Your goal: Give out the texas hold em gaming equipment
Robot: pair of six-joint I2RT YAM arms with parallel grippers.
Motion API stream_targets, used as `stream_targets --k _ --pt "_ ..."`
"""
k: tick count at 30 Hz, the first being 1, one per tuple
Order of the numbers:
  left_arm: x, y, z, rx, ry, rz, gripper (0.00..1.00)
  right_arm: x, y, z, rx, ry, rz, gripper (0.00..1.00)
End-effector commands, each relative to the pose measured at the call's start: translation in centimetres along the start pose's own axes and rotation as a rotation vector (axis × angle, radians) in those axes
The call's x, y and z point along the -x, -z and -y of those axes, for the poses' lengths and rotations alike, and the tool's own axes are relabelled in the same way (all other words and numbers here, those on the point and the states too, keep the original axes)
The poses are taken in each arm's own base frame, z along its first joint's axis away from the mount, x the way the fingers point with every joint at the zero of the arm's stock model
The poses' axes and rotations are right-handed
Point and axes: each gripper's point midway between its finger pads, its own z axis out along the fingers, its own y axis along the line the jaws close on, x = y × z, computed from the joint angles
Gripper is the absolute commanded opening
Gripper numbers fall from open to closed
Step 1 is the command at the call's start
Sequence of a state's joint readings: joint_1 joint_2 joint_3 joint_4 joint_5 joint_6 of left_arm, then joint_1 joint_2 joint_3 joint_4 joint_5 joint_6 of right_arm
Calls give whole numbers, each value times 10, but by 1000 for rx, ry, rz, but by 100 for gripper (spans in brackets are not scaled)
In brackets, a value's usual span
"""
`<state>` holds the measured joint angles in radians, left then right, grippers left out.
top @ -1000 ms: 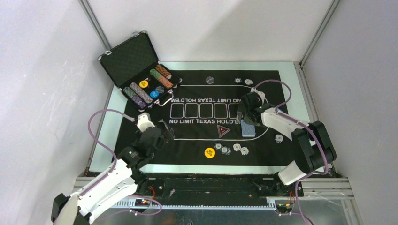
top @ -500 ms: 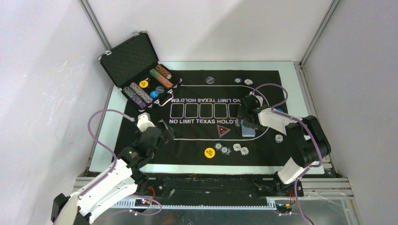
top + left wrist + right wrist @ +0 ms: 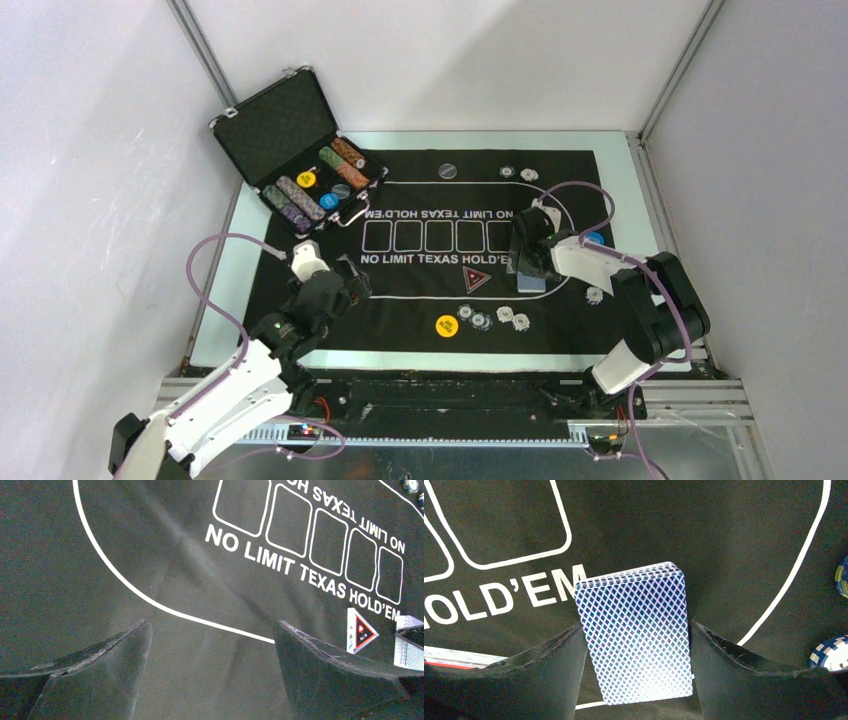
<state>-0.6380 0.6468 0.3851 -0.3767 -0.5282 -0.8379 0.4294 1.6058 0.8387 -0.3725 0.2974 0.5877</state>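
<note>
Top view: my right arm has dropped its wrist onto the blue-backed deck of playing cards (image 3: pixel 532 284). The deck lies face down on the black felt mat with white lettering (image 3: pixel 400 300), just right of the red-and-black triangle marker (image 3: pixel 476 279), at the end of the near "HOLD'EM" line. 1 second ago the right jaws hung wide above it; now they have narrowed around it. The deck itself has not shifted, and its long axis runs roughly near-to-far across the black mat. My left arm has stayed parked over the mat's near-left area.

Left wrist view: the left jaws stand spread wide over bare mat, with nothing between them.

Right wrist view: the right jaws look to be touching both long edges of the deck, 1 on each side, so I judge the pinch is just forming. The deck is squared, its long axis running away from the camera and leaning slightly left at the far end, toward the lettering. 2 blue-and-white poker chips (image 3: pixel 831 652) sit apart at the right.

I read this as the cards being taken up for dealing; none lie in the 5 outlined boxes yet.
</note>
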Motion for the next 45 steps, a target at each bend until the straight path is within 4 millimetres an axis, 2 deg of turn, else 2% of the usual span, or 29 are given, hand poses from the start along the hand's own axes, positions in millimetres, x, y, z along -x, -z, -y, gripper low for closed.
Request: stream_targets --k 1,3,8,13,21,29,33,37,41,42,44,45 --pt "6 -1 -4 18 6 33 98 -28 3 10 -35 51 -78 73" --pt "6 -1 -4 18 7 34 98 -28 4 7 -16 67 -78 72" --pt "7 0 -5 17 11 39 98 -29 4 4 2 91 -81 57" --pt "8 0 -5 19 11 43 98 -22 8 2 12 96 -53 32" --pt "11 1 -3 10 24 51 98 -1 27 -13 117 110 24 2" --pt "13 3 -2 6 32 57 98 9 33 -14 131 120 63 0" --pt "13 3 1 -9 35 51 98 12 37 -21 172 130 75 0" --pt "11 1 30 -134 77 23 98 11 44 -27 194 167 71 0" --pt "6 4 83 -345 131 -54 98 4 51 -36 214 233 44 0" --pt "5 4 89 -365 140 -69 98 0 55 -39 224 264 35 0" --pt "12 7 117 -471 157 -82 98 -2 64 -48 251 305 30 0" --pt "7 8 128 -504 149 -122 98 -1 69 -51 264 318 31 0"
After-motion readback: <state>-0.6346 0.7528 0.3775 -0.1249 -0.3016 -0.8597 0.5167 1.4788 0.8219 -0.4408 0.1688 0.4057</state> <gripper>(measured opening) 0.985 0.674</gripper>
